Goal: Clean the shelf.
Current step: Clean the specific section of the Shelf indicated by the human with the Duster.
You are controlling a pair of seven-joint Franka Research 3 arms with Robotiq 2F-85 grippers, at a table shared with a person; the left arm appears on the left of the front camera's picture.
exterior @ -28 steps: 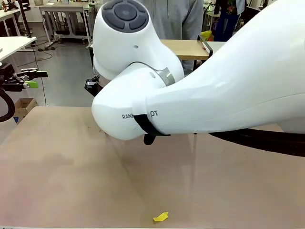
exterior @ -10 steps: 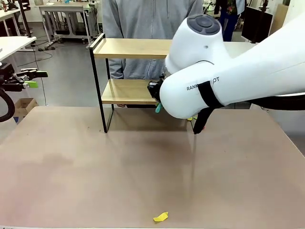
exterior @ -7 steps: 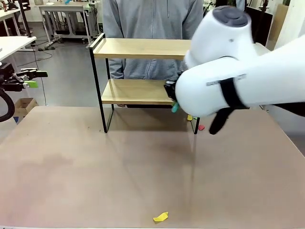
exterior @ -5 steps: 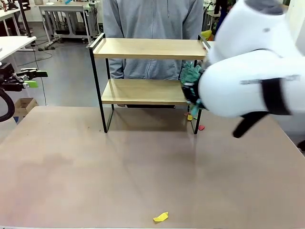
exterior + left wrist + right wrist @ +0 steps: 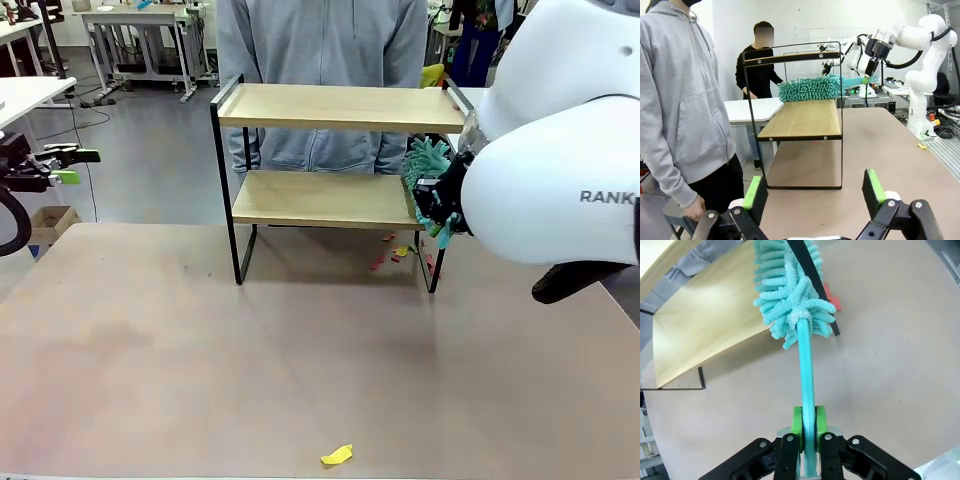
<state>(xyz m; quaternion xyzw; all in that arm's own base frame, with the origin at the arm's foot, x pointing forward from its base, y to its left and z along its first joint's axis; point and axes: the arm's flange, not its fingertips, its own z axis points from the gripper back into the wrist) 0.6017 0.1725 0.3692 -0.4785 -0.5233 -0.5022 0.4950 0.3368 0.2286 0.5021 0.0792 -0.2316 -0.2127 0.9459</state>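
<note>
Shelf (image 5: pixel 330 200) is stood on the table (image 5: pixel 150 350), straight ahead of the right gripper (image 5: pixel 809 422), past its fingertips. Two wooden boards are carried in a black frame; both boards are seen bare except at the end nearest the right gripper.

A teal fluffy duster (image 5: pixel 790 300) is laid across that end of the lower board, at the black frame post. In the left wrist view the duster head is seen between the two boards, over the lower one; contact with the wood can't be confirmed.

The duster's thin teal handle (image 5: pixel 806 385) is run back from the head into the right gripper. Green pads are pressed tight on the handle from both sides, so the jaws are nearly together, with only the handle between them. The white right arm (image 5: pixel 560 170) is seen beside the shelf's end.

Small red and yellow scraps (image 5: pixel 390 255) are scattered on the table under the shelf, just below the duster head. One yellow scrap (image 5: pixel 337 455) is left well apart, at the table's near edge.

Left gripper (image 5: pixel 814 190) is spread wide, with nothing between its pads. The shelf is seen end-on, well ahead of it.

A person in a grey hoodie (image 5: pixel 320 40) is stood behind the shelf, on the far side from both grippers.
</note>
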